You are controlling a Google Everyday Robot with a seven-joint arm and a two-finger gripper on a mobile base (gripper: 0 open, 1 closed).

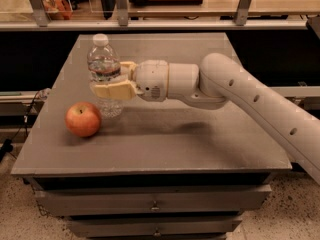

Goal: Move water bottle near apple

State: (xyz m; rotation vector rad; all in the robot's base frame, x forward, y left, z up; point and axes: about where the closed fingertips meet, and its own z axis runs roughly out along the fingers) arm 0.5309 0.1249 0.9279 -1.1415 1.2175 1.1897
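The water bottle [104,66] is a small clear ribbed bottle with a white cap. It stands upright on the grey table [165,134], just right of and behind the apple. The apple [83,119] is red-orange with a yellowish patch and sits near the table's front left. My gripper [111,84] reaches in from the right. Its pale fingers [115,90] are opening around the bottle's middle, hiding the label band. The bottle's base is up against the apple.
My white arm [250,104] stretches across the table from the right edge. A shelf rail with metal posts [120,4] runs behind the table. Drawers [155,201] sit below the table's front. A cable [25,129] hangs at the left.
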